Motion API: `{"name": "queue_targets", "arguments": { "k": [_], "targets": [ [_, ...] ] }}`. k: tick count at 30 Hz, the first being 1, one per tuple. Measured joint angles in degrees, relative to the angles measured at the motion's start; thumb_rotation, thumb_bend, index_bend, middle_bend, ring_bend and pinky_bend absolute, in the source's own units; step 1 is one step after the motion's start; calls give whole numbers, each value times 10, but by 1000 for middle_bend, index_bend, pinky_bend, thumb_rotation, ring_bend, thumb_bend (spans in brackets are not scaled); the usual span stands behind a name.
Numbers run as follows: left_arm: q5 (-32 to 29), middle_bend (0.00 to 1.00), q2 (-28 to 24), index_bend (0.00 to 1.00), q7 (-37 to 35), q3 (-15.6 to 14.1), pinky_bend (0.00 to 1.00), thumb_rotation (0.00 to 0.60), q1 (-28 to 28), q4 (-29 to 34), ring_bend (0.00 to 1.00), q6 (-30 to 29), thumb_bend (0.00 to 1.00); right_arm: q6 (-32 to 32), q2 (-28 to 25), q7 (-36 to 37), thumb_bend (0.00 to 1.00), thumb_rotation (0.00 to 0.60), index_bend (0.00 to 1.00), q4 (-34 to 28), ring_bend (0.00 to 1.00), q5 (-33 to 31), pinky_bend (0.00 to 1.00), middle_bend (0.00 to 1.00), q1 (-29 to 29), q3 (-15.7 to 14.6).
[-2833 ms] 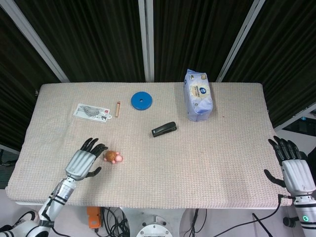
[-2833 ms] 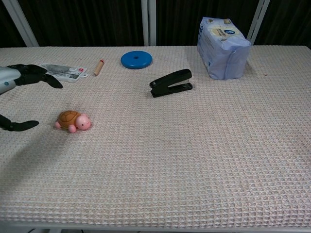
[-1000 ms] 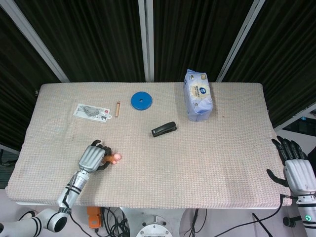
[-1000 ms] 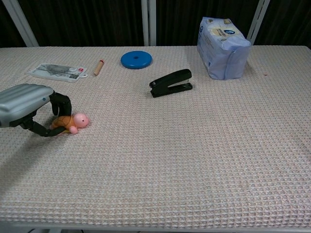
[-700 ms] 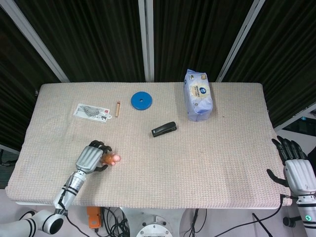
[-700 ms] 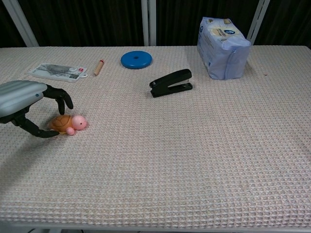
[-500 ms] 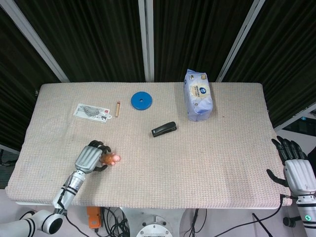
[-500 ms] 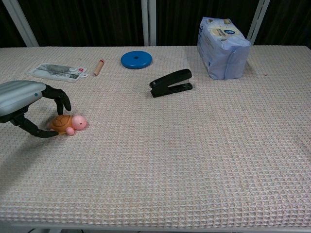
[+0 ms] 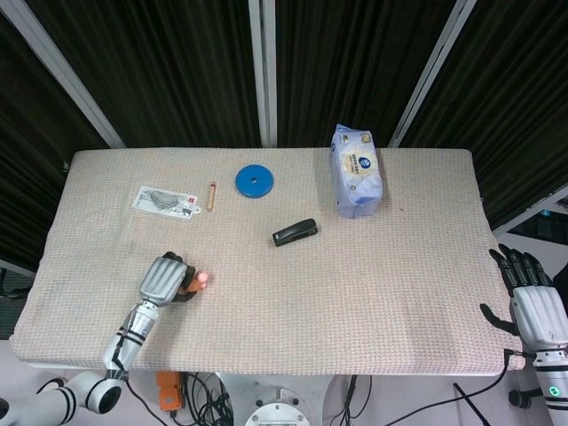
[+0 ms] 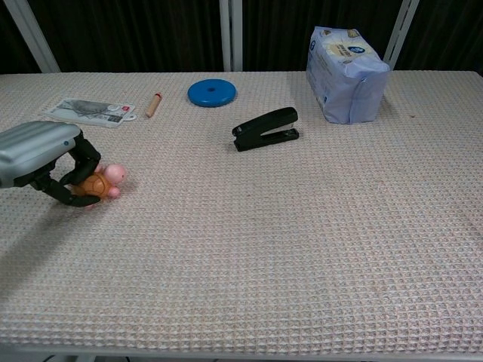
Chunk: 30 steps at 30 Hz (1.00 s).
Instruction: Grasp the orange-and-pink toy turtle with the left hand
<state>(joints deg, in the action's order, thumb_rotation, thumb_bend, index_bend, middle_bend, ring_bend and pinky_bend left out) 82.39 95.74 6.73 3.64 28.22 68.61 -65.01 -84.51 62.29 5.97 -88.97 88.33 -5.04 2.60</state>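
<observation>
Near the table's left front, the left hand (image 10: 44,162) grips the toy turtle (image 10: 99,181) (orange shell, pink head).

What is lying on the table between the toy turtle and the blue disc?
Nothing: between the toy turtle held by the left hand and the blue disc, the head view shows only bare woven cloth.

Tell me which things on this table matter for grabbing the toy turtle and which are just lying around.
Part of the job:
toy turtle, orange shell and pink head
left hand, fingers wrapped around the turtle

Just lying about:
black stapler
blue disc
tissue pack
small wooden stick
flat printed packet
right hand, idle at the table's edge
</observation>
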Motion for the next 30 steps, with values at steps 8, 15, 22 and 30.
{"name": "queue_targets", "arguments": {
  "k": [8,15,22,30],
  "targets": [
    [3,855,5,824,-9,0,386,600,-1,-5,543,-8,280,-5,-1,-1,160,600,0,-2,0,3,0,0,1,0],
    [9,491,-24,461,-20,-3,320,600,-7,34,316,-18,125,-7,-3,-2,161,600,0,-5,0,5,0,0,2,0],
    [-3,287,-82,294,11,-11,236,600,-13,116,140,-4,91,-8,0,-3,160,600,0,-5,0,9,0,0,3,-2],
    [-3,356,-61,395,17,-2,249,600,-11,98,140,-16,92,-7,-1,-3,160,600,0,-3,0,5,0,0,4,-2]
  ]
}}
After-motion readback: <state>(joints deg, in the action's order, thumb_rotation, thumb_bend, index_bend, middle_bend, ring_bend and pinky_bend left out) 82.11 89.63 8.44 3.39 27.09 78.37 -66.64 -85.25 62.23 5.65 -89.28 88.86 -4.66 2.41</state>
